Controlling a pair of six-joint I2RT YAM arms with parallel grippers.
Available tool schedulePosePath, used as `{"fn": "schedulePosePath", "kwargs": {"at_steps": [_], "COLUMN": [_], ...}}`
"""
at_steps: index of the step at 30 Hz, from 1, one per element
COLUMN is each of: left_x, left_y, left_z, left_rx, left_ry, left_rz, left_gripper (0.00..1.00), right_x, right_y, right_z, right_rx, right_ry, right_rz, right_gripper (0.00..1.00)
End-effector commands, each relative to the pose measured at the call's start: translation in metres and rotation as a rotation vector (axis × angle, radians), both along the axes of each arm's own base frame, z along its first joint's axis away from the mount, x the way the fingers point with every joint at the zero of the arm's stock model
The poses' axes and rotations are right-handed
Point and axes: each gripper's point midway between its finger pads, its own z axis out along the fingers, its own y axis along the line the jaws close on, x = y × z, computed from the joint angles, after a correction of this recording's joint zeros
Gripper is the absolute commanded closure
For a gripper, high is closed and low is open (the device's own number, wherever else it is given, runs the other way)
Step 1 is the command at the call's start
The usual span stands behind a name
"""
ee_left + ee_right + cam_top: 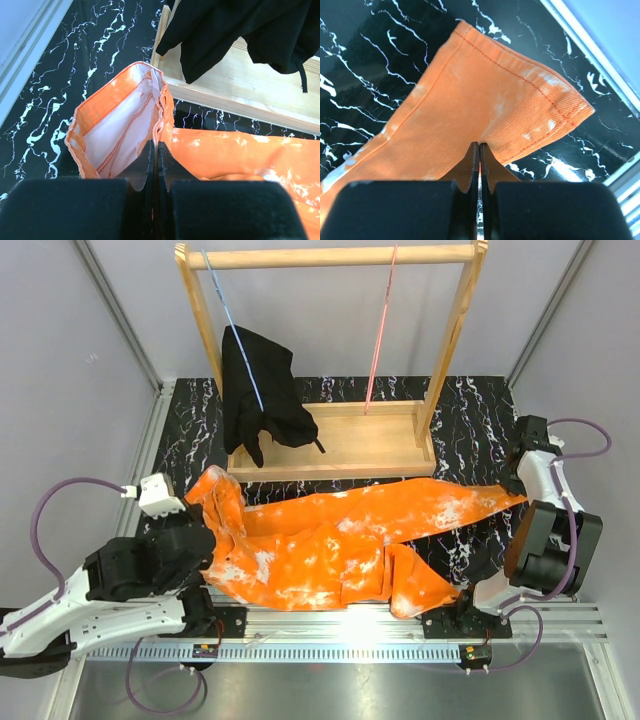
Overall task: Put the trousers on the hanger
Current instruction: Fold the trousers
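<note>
The trousers [330, 545] lie spread across the black marbled counter [480, 410], waistband towards the left arm and one long leg stretching out to the right. The left hand [154, 146] has its fingers pressed together on the waistband edge, where the pale lining shows. The right hand [479, 146] is likewise closed to a sliver, pinching the cloth just short of the stitched leg hem. Beyond the trousers stands a wooden rack [330, 257]. The pink hanger [380, 330] hangs bare from its top rail, well apart from the trousers, and a light-blue hanger [235, 325] beside it carries a black garment [262, 390].
</note>
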Motion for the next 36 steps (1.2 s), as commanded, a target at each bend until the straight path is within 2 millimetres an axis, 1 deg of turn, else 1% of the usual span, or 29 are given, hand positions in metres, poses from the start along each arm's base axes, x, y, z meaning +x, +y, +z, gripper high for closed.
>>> {"fn": "schedulePosePath", "kwargs": {"at_steps": [1, 3, 5, 7, 8, 9, 10, 11, 12, 13, 14, 15, 16, 17, 19, 20, 21, 22, 23, 24, 25, 26, 27, 29, 30, 32, 33, 35, 36], "left_x": [0.006, 0.006, 0.006, 0.005, 0.005, 0.005, 0.004, 0.002, 0.002, -0.002, -0.003, -0.004, -0.006, -0.005, -0.004, -0.004, -0.004, -0.002, -0.001, 0.001, 0.003, 0.004, 0.007, 0.012, 0.016, 0.022, 0.026, 0.028, 0.032], "left_y": [0.005, 0.007, 0.008, 0.009, 0.01, 0.01, 0.015, 0.018, 0.02, 0.028, 0.032, 0.034, 0.038, 0.038, 0.037, 0.036, 0.035, 0.034, 0.034, 0.032, 0.033, 0.033, 0.029, 0.025, 0.017, 0.006, -0.003, -0.01, -0.02], "left_z": [0.011, 0.007, 0.001, -0.003, -0.003, -0.003, -0.003, -0.003, -0.002, -0.003, -0.002, -0.002, -0.002, -0.001, 0.0, 0.002, 0.007, 0.01, 0.015, 0.023, 0.029, 0.034, 0.041, 0.05, 0.053, 0.05, 0.048, 0.043, 0.039], "left_rx": [-0.017, -0.039, -0.033, -0.027, -0.026, -0.041, -0.031, -0.035, -0.078, -0.054, -0.057, -0.094, -0.072, -0.054, -0.051, -0.046, -0.054, -0.046, -0.046, -0.053, -0.049, -0.044, -0.034, 0.015, 0.005, 0.069, 0.07, 0.106, 0.092], "left_ry": [-0.07, -0.073, -0.068, -0.066, -0.067, -0.069, -0.065, -0.063, -0.068, -0.056, -0.053, -0.056, -0.051, -0.049, -0.047, -0.045, -0.05, -0.055, -0.064, -0.075, -0.098, -0.11, -0.121, -0.145, -0.156, -0.149, -0.148, -0.132, -0.134], "left_rz": [0.059, 0.072, 0.077, 0.078, 0.084, 0.094, 0.104, 0.114, 0.135, 0.146, 0.159, 0.181, 0.189, 0.186, 0.187, 0.188, 0.19, 0.194, 0.2, 0.204, 0.215, 0.22, 0.223, 0.227, 0.226, 0.215, 0.213, 0.195, 0.186], "left_gripper": [1.0, 1.0, 1.0, 1.0, 1.0, 1.0, 1.0, 1.0, 1.0, 0.94, 0.91, 0.87, 0.82, 0.62, 0.59, 0.53, 0.46, 0.36, 0.18, 0.06, 0.01, 0.01, 0.01, 0.01, 0.01, 0.01, 0.01, 0.01, 0.01], "right_x": [0.007, 0.004, 0.006, 0.012, 0.017, 0.024, 0.028, 0.031, 0.037, 0.039, 0.041, 0.047, 0.05, 0.052, 0.056, 0.056, 0.057, 0.057, 0.058, 0.059, 0.059, 0.06, 0.061, 0.061, 0.061, 0.061, 0.061, 0.063, 0.062], "right_y": [-0.011, -0.014, -0.01, -0.005, 0.008, 0.015, 0.026, 0.034, 0.05, 0.058, 0.068, 0.089, 0.103, 0.116, 0.147, 0.155, 0.168, 0.171, 0.173, 0.176, 0.179, 0.18, 0.179, 0.176, 0.174, 0.17, 0.17, 0.167, 0.166], "right_z": [0.031, 0.028, 0.029, 0.038, 0.039, 0.052, 0.056, 0.06, 0.063, 0.067, 0.068, 0.066, 0.064, 0.06, 0.046, 0.041, 0.031, 0.027, 0.023, 0.014, 0.01, 0.007, -0.002, -0.008, -0.016, -0.029, -0.034, -0.04, -0.049], "right_rx": [-0.072, -0.088, -0.072, -0.063, -0.026, -0.02, 0.001, 0.002, 0.005, -0.003, -0.002, 0.01, 0.036, 0.053, 0.066, 0.066, 0.069, 0.061, 0.061, 0.069, 0.078, 0.08, 0.085, 0.07, 0.067, 0.057, 0.054, 0.045, 0.048], "right_ry": [-0.084, -0.077, -0.093, -0.148, -0.181, -0.244, -0.271, -0.289, -0.31, -0.318, -0.32, -0.318, -0.319, -0.314, -0.274, -0.252, -0.219, -0.204, -0.198, -0.175, -0.167, -0.159, -0.135, -0.113, -0.088, -0.046, -0.032, -0.009, 0.019], "right_rz": [-0.025, -0.041, -0.029, 0.009, 0.054, 0.094, 0.152, 0.188, 0.246, 0.288, 0.323, 0.393, 0.451, 0.494, 0.598, 0.621, 0.662, 0.671, 0.674, 0.686, 0.692, 0.693, 0.691, 0.676, 0.676, 0.668, 0.666, 0.653, 0.653], "right_gripper": [1.0, 1.0, 0.94, 0.83, 0.61, 0.45, 0.33, 0.24, 0.17, 0.16, 0.15, 0.15, 0.15, 0.15, 0.15, 0.15, 0.15, 0.15, 0.15, 0.15, 0.15, 0.15, 0.15, 0.15, 0.15, 0.15, 0.15, 0.15, 0.15]}}
